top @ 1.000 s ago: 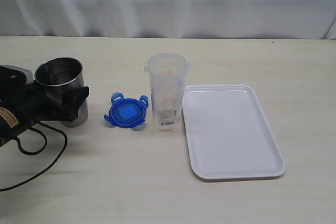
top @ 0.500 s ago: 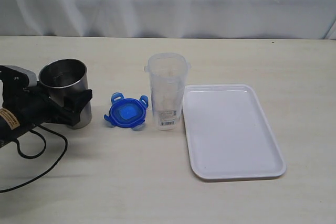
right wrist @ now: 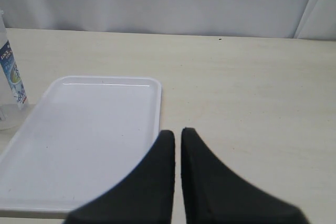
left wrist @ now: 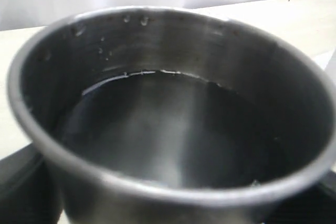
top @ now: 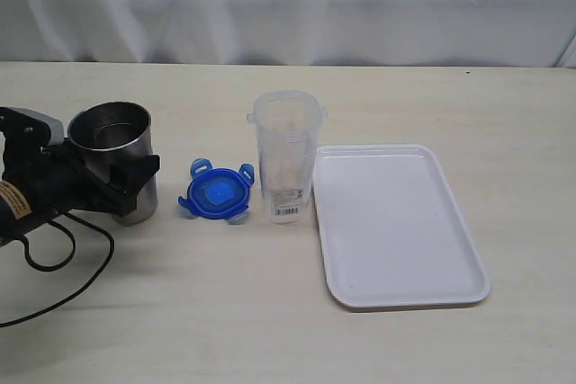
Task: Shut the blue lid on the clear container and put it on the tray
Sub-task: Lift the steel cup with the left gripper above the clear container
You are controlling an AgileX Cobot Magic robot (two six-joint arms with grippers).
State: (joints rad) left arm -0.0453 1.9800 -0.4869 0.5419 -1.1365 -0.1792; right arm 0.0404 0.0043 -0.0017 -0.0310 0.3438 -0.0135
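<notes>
The blue lid (top: 216, 193) lies flat on the table, just left of the clear container (top: 286, 155), which stands upright and uncovered against the left rim of the white tray (top: 396, 222). The tray holds nothing. My left gripper (top: 129, 168) is just left of the lid, its jaws clasped round a steel tumbler (top: 110, 132); the tumbler (left wrist: 173, 129) fills the left wrist view. Outside the exterior view, my right gripper (right wrist: 177, 132) hovers shut and empty by the tray (right wrist: 84, 140). A sliver of the container (right wrist: 10, 77) shows at that view's edge.
A black cable (top: 63, 285) loops on the table below the left arm. White cloth (top: 288, 6) hangs behind the table's far edge. Bare tabletop lies in front of the lid and to the right of the tray.
My left gripper has moved a little to the right with the steel tumbler, closer to the lid. The lid, the container and the tray have not moved.
</notes>
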